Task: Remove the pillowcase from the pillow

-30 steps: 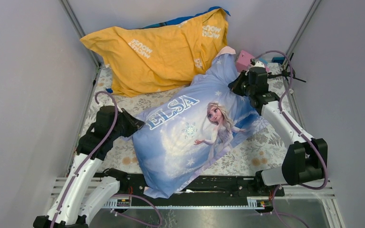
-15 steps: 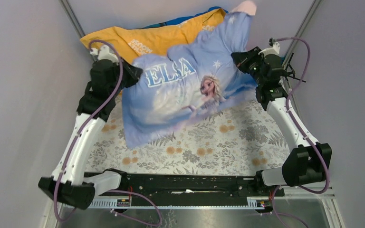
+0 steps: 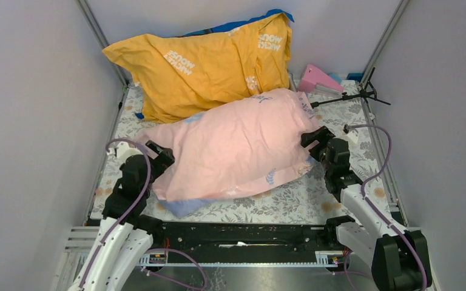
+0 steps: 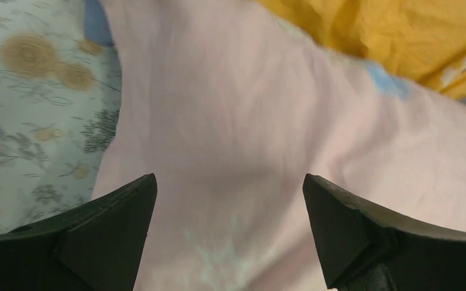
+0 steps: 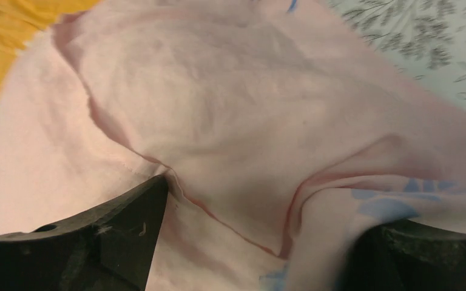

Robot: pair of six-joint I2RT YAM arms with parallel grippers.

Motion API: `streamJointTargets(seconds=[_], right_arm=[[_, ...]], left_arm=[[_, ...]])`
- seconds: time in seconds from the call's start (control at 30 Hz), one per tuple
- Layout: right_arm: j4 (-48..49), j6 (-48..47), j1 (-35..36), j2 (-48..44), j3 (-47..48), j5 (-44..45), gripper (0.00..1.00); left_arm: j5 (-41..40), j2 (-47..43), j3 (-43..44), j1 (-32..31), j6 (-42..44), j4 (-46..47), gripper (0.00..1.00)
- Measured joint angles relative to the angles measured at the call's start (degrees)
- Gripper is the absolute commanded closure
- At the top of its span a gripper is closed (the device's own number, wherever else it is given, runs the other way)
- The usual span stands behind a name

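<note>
Left claw (image 3: 161,154), jaws spread and released, sits at the lower-left edge of the pillowcase (image 3: 236,145), which lies pink face up at centre frame on the floral counter (image 3: 291,200), a yellow-orange cushion (image 3: 206,66) above it. Right claw (image 3: 314,139), also spread wide and released, meets its right edge.

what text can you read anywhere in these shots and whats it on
"MICKEY MOUSE": white print, upside down in the top view, repeated on the yellow-orange cushion.
The pillowcase: pink face up, no legible lettering; small blue marks at its far edge are too small to read.
The pink box: nothing legible.
</note>
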Motion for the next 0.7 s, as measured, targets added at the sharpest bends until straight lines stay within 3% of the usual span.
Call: streamJointTargets(seconds=[0.17,0.3,0.43,0.7], right_arm=[[-8.8,-7.9,0.0,-1.8,7.5,3.5,0.04],[-10.1,-11.9,0.0,-4.8,15.1,3.6,0.03],[-12.2,-14.6,0.0,-6.5,20.0,3.6,0.02],[-15.3,-17.6,0.0,-1.5,24.0,2.7,0.01]], left_arm=[[-6.8,-2.8,9.7,-0.1,-1.0,-9.4,0.01],[-7.4,-3.5,20.1,-0.1,0.7,-6.6,0.01],[-0.3,-2.4,21.3,0.0,2.0,-3.5,0.01],[15.8,10.0,15.5,-0.1,3.4,-3.6,0.01]])
